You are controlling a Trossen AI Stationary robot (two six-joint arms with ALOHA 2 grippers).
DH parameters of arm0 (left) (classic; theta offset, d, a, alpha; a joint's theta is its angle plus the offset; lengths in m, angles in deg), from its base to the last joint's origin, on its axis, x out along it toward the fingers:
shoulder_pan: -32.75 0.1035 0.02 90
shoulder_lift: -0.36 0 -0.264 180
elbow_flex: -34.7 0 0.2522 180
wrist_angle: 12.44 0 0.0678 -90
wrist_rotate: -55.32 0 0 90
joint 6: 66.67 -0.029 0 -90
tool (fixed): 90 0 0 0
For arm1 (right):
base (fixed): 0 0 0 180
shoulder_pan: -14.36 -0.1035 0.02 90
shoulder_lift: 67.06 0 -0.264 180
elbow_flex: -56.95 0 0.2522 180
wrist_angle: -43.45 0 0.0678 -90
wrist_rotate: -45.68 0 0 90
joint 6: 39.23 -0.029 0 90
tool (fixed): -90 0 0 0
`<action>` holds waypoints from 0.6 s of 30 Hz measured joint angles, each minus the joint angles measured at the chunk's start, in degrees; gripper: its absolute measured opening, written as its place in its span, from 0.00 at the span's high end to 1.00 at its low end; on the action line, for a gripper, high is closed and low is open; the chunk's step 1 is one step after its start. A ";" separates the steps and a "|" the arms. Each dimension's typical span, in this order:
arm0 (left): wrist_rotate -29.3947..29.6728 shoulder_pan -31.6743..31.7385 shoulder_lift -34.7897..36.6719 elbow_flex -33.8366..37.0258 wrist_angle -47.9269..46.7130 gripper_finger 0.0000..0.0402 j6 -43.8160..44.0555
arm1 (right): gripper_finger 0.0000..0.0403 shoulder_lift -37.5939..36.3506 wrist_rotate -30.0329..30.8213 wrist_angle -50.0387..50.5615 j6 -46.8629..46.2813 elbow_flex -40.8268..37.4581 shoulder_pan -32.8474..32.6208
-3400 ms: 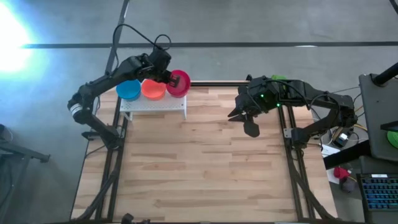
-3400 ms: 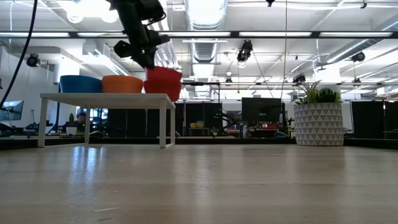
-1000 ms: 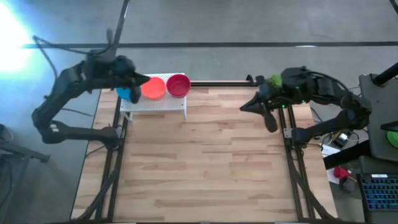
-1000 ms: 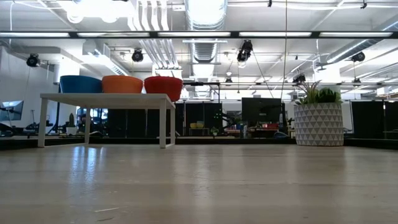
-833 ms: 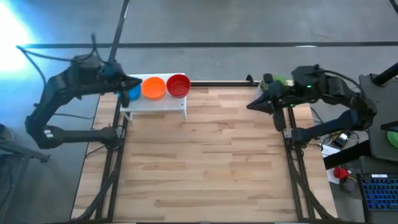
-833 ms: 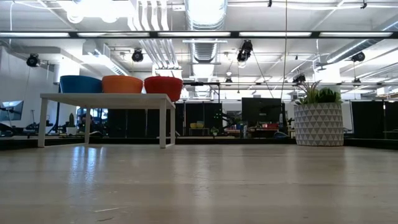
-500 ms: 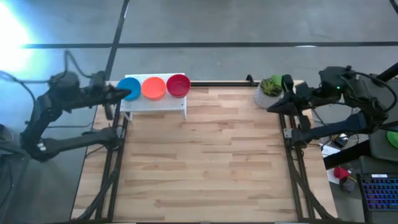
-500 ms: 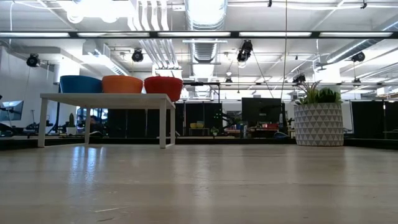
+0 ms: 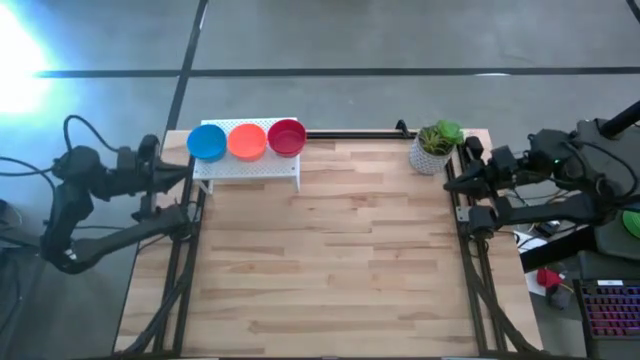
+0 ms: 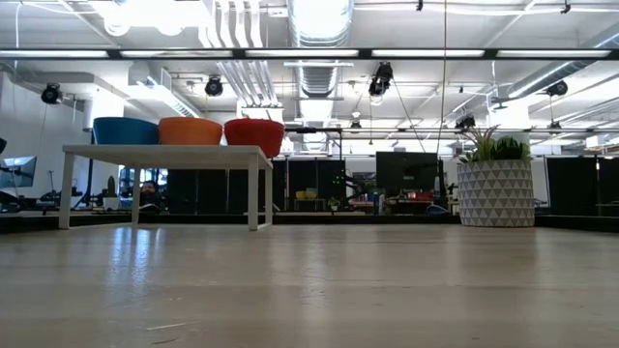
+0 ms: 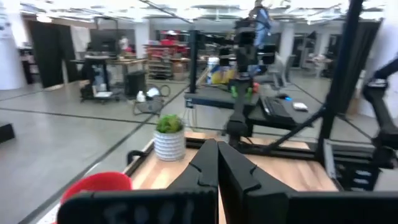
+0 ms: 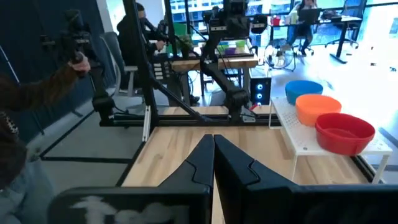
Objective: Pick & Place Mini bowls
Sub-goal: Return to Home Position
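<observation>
A blue mini bowl (image 9: pixel 207 142), an orange mini bowl (image 9: pixel 246 141) and a red mini bowl (image 9: pixel 286 137) stand in a row on a small white stand (image 9: pixel 247 168) at the table's far left; they also show in the low view (image 10: pixel 191 130). My left gripper (image 9: pixel 185 172) is shut and empty, off the table's left edge, beside the stand. My right gripper (image 9: pixel 452 180) is shut and empty at the table's right edge. In the right wrist view the fingers (image 12: pixel 213 163) are closed together.
A white pot with a green plant (image 9: pixel 434 148) stands at the far right corner of the table. The wooden tabletop (image 9: pixel 320 260) lies between the arms. A person's sleeve (image 12: pixel 37 93) shows beyond the table in the right wrist view.
Both arms have drawn back outward: my left gripper has gone from the stand toward and past the table's left edge, my right gripper toward the right edge, uncovering the plant pot. The three bowls stay in place on the stand.
</observation>
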 joint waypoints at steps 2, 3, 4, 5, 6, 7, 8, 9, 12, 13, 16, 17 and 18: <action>-1.14 0.00 1.61 0.26 -0.46 1.00 0.17 | 0.98 -2.13 0.00 -2.42 -0.60 -2.69 0.00; -1.43 0.00 2.48 0.26 -0.39 1.00 0.48 | 0.98 -3.21 -0.01 -3.89 -0.80 -3.97 0.00; -1.47 0.00 3.45 0.24 -0.35 1.00 0.78 | 0.98 -4.32 -0.01 -5.04 -0.80 -5.17 0.00; -1.48 0.00 4.43 0.18 -0.33 1.00 1.19 | 0.98 -5.48 -0.01 -5.86 -0.81 -6.23 0.00; -1.51 -0.01 5.34 0.13 -0.15 1.00 1.64 | 0.98 -6.61 -0.02 -6.94 -0.83 -7.27 0.00; -1.47 0.01 6.14 0.13 -0.09 1.00 2.04 | 0.98 -7.72 -0.02 -8.12 -0.94 -8.18 0.00; -1.50 0.00 6.94 0.14 -0.23 1.00 2.34 | 0.98 -8.79 -0.02 -8.84 -1.09 -9.01 0.00; -1.52 0.00 7.75 0.17 -0.36 1.00 2.64 | 0.98 -9.78 -0.02 -9.04 -1.17 -9.83 0.00; -1.46 0.00 10.05 0.17 -0.29 1.00 3.06 | 0.98 -12.73 0.00 -9.03 -0.31 -11.63 0.00; -1.45 0.00 10.67 0.17 -0.29 1.00 3.05 | 0.98 -13.80 -0.01 -8.95 -0.12 -12.19 0.00; -1.41 0.00 12.14 0.17 -0.29 1.00 3.53 | 0.98 -17.12 -0.02 -8.93 -0.14 -13.32 0.00; -1.36 0.00 12.54 0.17 -0.27 1.00 3.91 | 0.98 -18.17 -0.02 -8.98 -0.14 -13.56 0.00; -1.35 0.00 12.88 0.17 -0.29 1.00 4.12 | 0.98 -19.16 0.00 -8.98 -0.14 -13.77 0.00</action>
